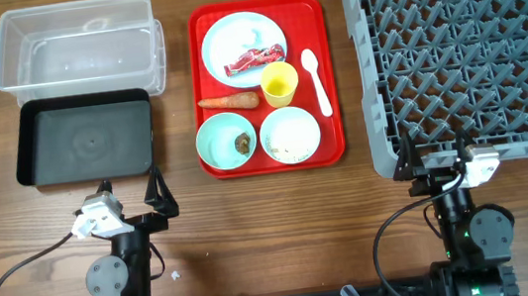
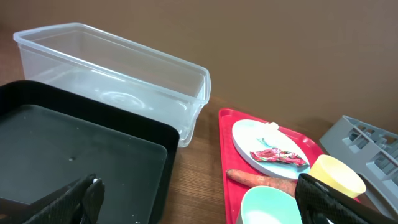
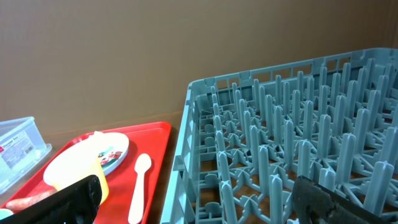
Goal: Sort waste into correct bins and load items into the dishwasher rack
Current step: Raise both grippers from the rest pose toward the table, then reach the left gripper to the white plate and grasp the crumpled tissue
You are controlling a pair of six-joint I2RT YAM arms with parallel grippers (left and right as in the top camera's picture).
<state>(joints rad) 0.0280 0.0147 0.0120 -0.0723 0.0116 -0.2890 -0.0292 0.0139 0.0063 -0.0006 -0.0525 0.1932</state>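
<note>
Nearest you, both grippers are empty with their fingers spread apart: the left gripper (image 1: 131,191) sits just near of the black tray (image 1: 84,139), and the right gripper (image 1: 436,153) is at the near edge of the dishwasher rack (image 1: 462,46). Between them, on the red serving tray (image 1: 202,75), come two bowls (image 1: 215,139), then the carrot (image 1: 229,101), yellow cup (image 1: 279,84) and spoon (image 1: 316,80), then the plate (image 1: 231,37) holding the wrapper (image 1: 254,60). The clear tub (image 1: 78,45) is farthest, beyond the black tray. The carrot lies far and right of the left gripper with its long axis running left to right, so your left arm is the nearer one. Only the overhead view shows scraps and rice inside the bowls. The left wrist view shows just one bowl's rim, while the right wrist view shows the rack's upright pegs.
</note>
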